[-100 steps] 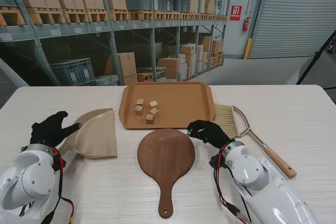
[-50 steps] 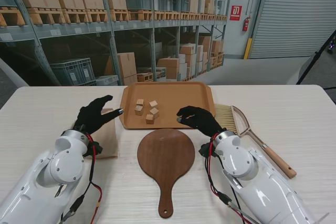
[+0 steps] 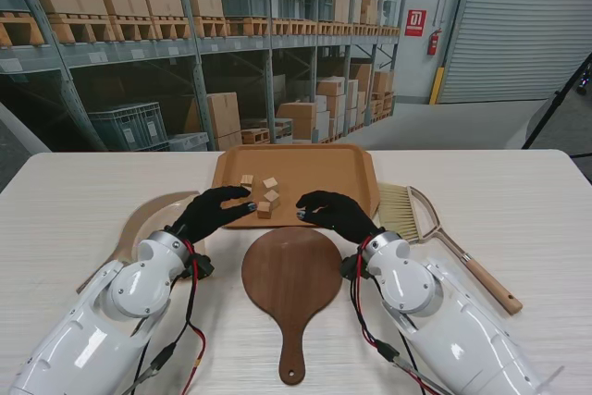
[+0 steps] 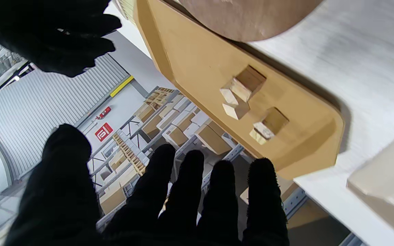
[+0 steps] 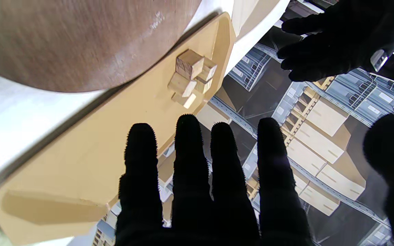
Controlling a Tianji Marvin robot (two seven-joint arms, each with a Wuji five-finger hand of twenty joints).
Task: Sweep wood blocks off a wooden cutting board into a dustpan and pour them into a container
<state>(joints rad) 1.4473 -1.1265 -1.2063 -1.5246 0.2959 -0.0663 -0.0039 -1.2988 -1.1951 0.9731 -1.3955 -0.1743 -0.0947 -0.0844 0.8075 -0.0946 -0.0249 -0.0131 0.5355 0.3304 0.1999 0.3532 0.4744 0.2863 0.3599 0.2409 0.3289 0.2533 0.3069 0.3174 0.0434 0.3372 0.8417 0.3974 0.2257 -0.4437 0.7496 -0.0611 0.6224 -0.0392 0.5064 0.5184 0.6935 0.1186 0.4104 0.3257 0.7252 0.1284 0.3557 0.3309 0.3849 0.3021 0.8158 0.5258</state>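
Observation:
Several small wood blocks (image 3: 260, 193) (image 4: 248, 102) (image 5: 191, 77) lie in a tan tray (image 3: 324, 173) (image 4: 197, 65) (image 5: 91, 160) at the table's middle back. The round wooden cutting board (image 3: 292, 275) with a handle lies bare, nearer to me than the tray. My left hand (image 3: 215, 211) (image 4: 169, 201) hovers open at the tray's near left edge, close to the blocks. My right hand (image 3: 333, 212) (image 5: 210, 191) hovers open at the tray's near edge, right of the blocks. The beige dustpan (image 3: 139, 224) (image 4: 385, 191) lies on the left, partly hidden by my left arm.
A hand brush (image 3: 435, 228) with pale bristles and a wooden handle lies to the right of the tray. Warehouse shelving stands beyond the table's far edge.
My left hand has left the dustpan and swung right to the tray's near left edge. My right hand has moved left and up a little, over the tray's near edge.

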